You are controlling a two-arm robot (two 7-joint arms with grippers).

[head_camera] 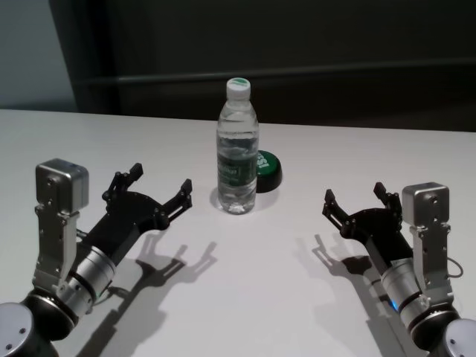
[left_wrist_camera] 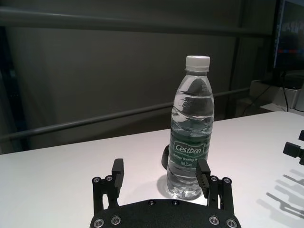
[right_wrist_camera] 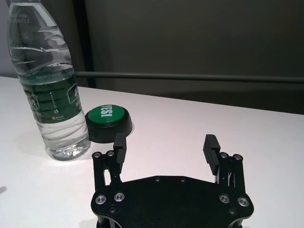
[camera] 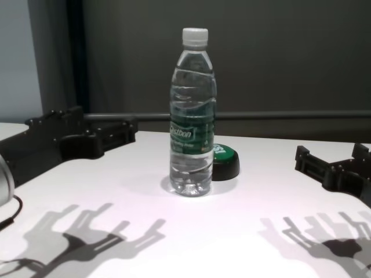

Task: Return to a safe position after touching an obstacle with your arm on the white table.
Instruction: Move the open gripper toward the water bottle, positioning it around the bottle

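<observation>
You see the Cestbon water bottle (head_camera: 237, 146) standing upright near the middle of the white table (head_camera: 282, 297), with the green-topped black puck (head_camera: 266, 170) just beside it at its base, on its far right side. Your left gripper (head_camera: 152, 186) hangs above the table to the bottle's left, fingers spread wide and holding nothing, its nearer fingertip close to the bottle but apart from it. Your right gripper (head_camera: 355, 198) hovers well off to the bottle's right, likewise spread and empty.
</observation>
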